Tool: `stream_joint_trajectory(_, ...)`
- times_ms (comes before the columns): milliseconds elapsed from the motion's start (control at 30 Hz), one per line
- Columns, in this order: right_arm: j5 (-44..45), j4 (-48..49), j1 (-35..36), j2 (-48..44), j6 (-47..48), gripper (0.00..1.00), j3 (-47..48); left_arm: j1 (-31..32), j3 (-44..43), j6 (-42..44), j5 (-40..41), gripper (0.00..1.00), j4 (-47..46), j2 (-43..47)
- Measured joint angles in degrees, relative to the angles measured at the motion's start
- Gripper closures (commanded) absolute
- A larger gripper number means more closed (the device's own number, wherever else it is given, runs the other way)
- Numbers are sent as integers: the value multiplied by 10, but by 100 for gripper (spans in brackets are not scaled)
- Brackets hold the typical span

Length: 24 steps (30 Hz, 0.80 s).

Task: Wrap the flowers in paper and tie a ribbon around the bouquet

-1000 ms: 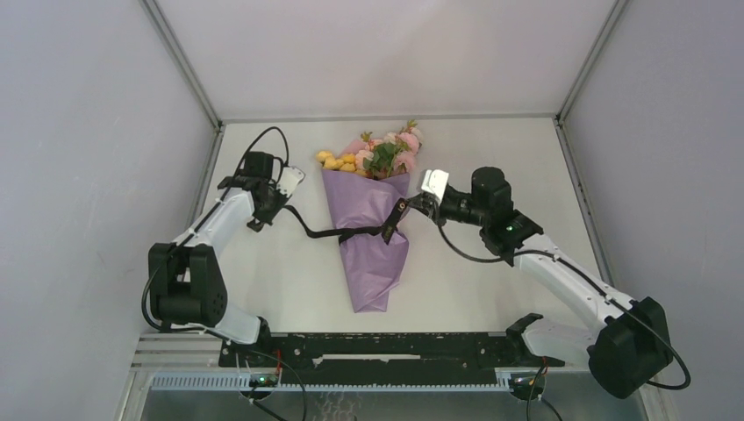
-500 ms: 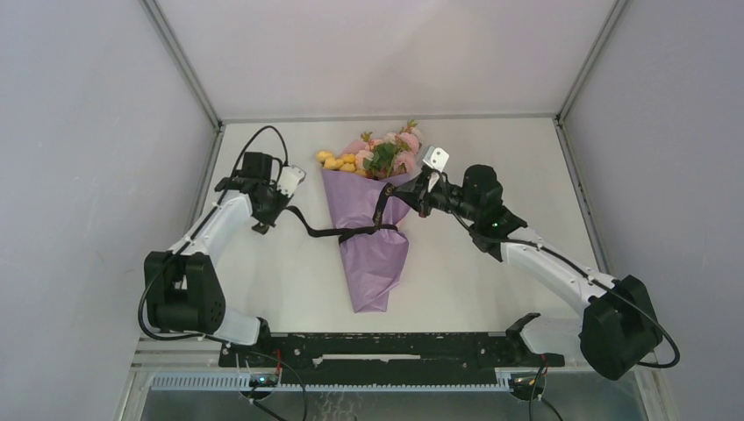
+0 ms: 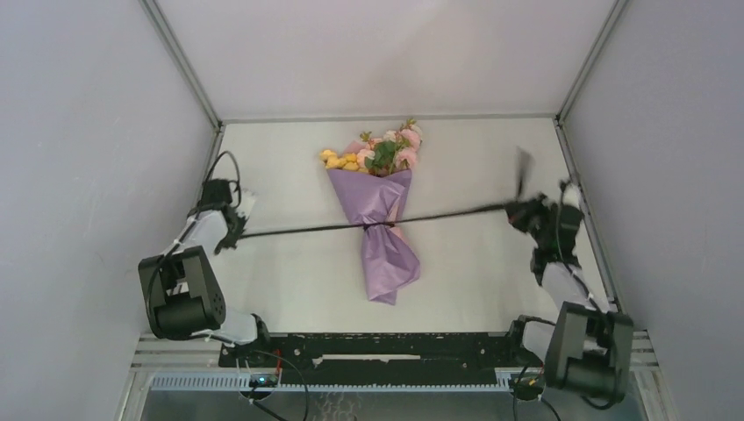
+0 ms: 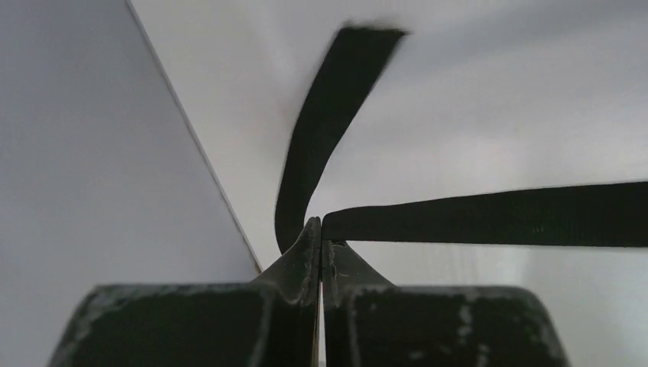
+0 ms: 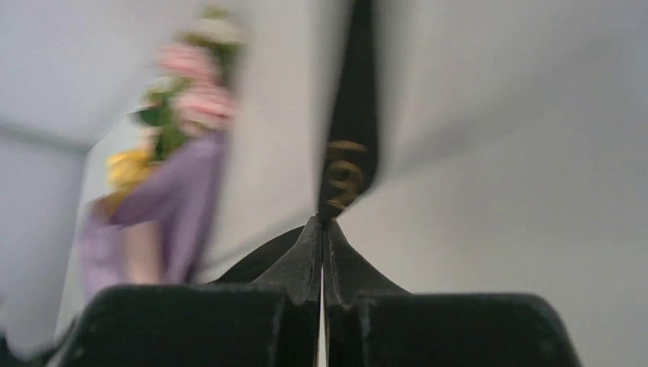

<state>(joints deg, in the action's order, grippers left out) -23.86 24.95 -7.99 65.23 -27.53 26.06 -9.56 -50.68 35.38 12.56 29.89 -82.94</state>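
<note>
Gold marks on ribbon [image 5: 350, 138], illegible

We observed a white tabletop [image 3: 474, 272] enclosed by plain grey walls [image 3: 88, 132] on three sides, with metal corner posts [image 3: 180, 61] and even, diffuse lighting.

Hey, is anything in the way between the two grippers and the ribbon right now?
Nothing visible. The left gripper and right gripper are each shut on an end of the ribbon, which runs taut across the bouquet.
</note>
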Motion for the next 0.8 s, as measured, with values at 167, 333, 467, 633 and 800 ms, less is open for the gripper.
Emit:
stream_joint_trajectory(167, -4, -49, -179, -66, -83, 100, -159, -103, 86, 49, 28, 100, -25, -17)
stream_joint_trajectory(333, -51, -50, -226, -68, -98, 100, -151, -135, 87, 76, 27, 100, -45, -29)
stream_joint_trajectory(467, -89, -50, -264, -63, -103, 100, -142, -153, 76, 88, 24, 100, -54, -39)
stream_joint_trajectory(633, -127, -57, -293, -61, -104, 100, -142, -174, 49, 103, 23, 100, -60, -68)
stream_joint_trajectory(800, -142, -57, -296, -47, -103, 100, -142, -179, 35, 113, 22, 100, -59, -73)
